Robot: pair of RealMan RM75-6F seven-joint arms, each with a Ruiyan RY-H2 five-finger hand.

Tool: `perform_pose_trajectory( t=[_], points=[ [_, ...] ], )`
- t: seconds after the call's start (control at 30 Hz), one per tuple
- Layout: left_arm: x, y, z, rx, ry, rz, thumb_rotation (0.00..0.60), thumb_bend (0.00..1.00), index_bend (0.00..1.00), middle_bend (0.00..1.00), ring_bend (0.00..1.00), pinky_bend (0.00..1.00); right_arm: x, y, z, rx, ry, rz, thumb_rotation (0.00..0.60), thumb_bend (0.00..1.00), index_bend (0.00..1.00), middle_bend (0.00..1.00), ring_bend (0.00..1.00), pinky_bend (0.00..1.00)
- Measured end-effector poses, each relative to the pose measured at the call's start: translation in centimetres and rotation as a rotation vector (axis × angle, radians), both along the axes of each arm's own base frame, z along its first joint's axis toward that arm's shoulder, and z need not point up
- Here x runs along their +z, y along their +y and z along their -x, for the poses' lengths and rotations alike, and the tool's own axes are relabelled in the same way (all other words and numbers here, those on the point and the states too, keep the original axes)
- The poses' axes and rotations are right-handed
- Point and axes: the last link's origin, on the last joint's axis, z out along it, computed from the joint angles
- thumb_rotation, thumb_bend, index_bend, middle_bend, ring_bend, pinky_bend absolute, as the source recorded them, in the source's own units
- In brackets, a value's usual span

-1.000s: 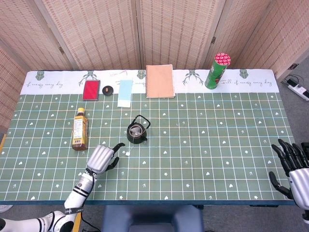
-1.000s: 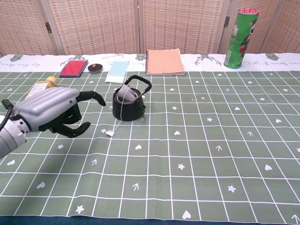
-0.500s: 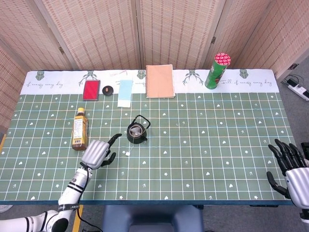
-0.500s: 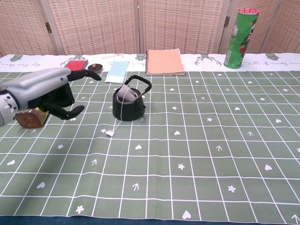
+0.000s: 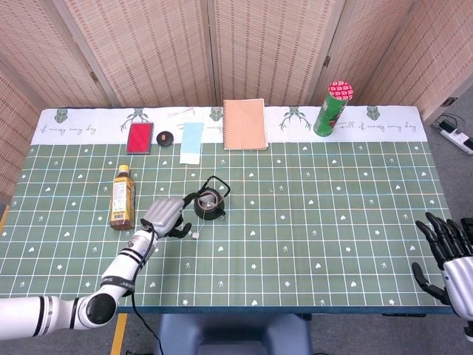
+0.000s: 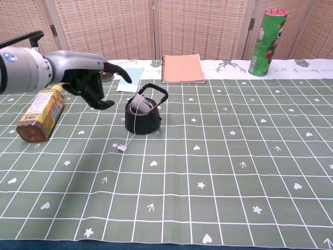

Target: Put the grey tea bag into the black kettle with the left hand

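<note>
Tea bag (image 6: 139, 106) sits inside the black kettle (image 6: 142, 117), just right of the left hand (image 6: 88, 78), with its string draped over the rim so the paper tag (image 6: 121, 148) lies on the counter (image 6: 218, 166). That hand holds nothing, fingers spread, hovering beside the kettle; the drop looks done. Right hand (image 5: 449, 259) rests open, well apart.
</note>
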Motion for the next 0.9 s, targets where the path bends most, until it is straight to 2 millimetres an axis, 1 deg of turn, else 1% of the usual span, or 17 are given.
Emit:
perform_pose_trajectory(
  t=[0.07,0.17,0.4,0.6,0.73,0.9],
  points=[
    [-0.2,0.3,-1.0,-0.024,-0.003,0.002,0.600,0.46,0.11,1.00,1.00,1.00,0.0,0.0,0.0,0.000,-0.003,-0.001,0.600,0.48,0.00,0.00,0.00,0.00],
    [-0.9,0.5,-1.7,-0.048,-0.001,0.001,0.600,0.46,0.11,1.00,1.00,1.00,0.2,0.1,0.0,0.001,-0.008,0.004,0.600,0.48,0.00,0.00,0.00,0.00],
    [-3.0,0.5,-2.4,-0.095,0.012,0.016,0.600,0.46,0.11,1.00,1.00,1.00,0.5,0.3,0.1,0.006,-0.020,0.001,0.600,0.48,0.00,0.00,0.00,0.00],
    [-4.7,1.3,-1.8,-0.117,0.034,0.011,0.600,0.46,0.11,1.00,1.00,1.00,0.6,1.0,0.1,0.014,-0.021,0.006,0.600,0.48,0.00,0.00,0.00,0.00],
    [-5.8,1.9,-0.9,-0.118,0.062,0.021,0.600,0.46,0.11,1.00,1.00,1.00,1.0,1.4,0.2,0.009,-0.028,0.024,0.600,0.48,0.00,0.00,0.00,0.00],
    [-6.6,2.0,0.3,-0.135,0.118,0.029,0.600,0.46,0.11,1.00,1.00,1.00,0.8,1.5,0.2,0.008,-0.021,0.022,0.600,0.48,0.00,0.00,0.00,0.00]
  ],
)
